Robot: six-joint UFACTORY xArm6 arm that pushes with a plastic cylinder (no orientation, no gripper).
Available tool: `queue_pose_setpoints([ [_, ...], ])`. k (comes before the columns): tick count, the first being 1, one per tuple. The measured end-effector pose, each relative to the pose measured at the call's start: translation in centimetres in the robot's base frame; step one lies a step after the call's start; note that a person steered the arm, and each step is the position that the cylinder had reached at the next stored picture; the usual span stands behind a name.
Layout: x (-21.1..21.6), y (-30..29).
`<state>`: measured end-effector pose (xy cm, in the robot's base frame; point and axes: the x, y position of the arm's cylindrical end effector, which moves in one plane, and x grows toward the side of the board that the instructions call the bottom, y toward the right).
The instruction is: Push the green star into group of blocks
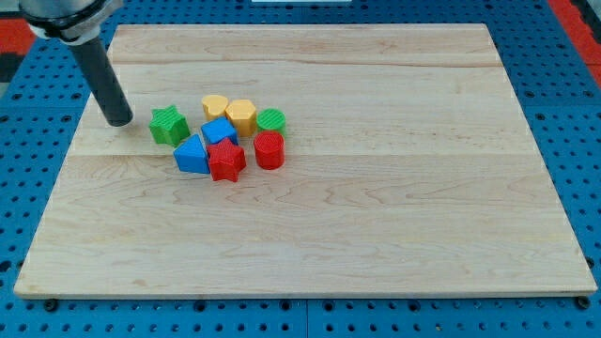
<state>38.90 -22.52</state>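
The green star [169, 125] lies on the wooden board [376, 216], at the left edge of a cluster of blocks, a small gap from them. The cluster holds a yellow heart [215, 106], a yellow hexagon [241, 115], a green cylinder [271, 120], a blue cube [219, 131], a blue triangular block [192, 155], a red star [226, 160] and a red cylinder [269, 150]. My tip [119, 120] rests on the board just left of the green star, with a small gap between them.
The board sits on a blue perforated table [582, 113]. The rod rises toward the view's top left corner, where the arm's dark end [61, 17] shows.
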Motion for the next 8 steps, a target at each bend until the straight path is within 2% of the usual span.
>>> queue_pose_setpoints([
  [3,0.0,4.1],
  [6,1.7,1.7],
  [8,1.9,3.0],
])
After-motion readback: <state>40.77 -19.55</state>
